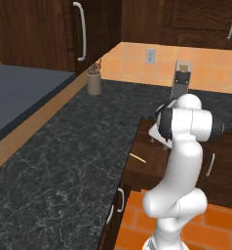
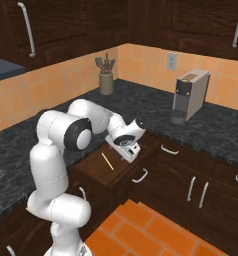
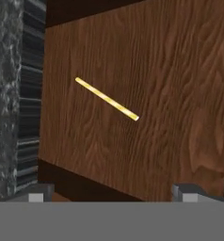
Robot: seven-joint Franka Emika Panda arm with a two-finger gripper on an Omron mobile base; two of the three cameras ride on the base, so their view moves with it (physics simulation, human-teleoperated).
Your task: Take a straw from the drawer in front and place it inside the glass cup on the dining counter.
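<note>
Straw (image 3: 106,99) waiting flat on the wooden floor of the pulled-out drawer (image 3: 170,84), untouched, lying diagonally in the hand view. Gripper (image 2: 129,154) spread wide and empty, hanging above the open drawer near its far side wall, fingertips (image 3: 36,194) showing at the bottom of the hand view, well apart from each other. Seen from there, straw ahead of the jaws and clear of them, nearer the left tip than the right, with bare wood between. Judged step: reaching for the pick. Best done by shifting forward until centred over the stick's middle, turning the wrist so the fingers close across its thin width rather than along its length, then sinking straight down until the tips almost meet the drawer floor before squeezing. Very thin and light, so likely to roll or skid away if nudged by one finger first; both tips ought to arrive together. Black speckled counter (image 1: 64,146) beside the drawer; coffee machine (image 2: 191,95) and utensil holder (image 2: 106,80) further back against the tiled wall.
</note>
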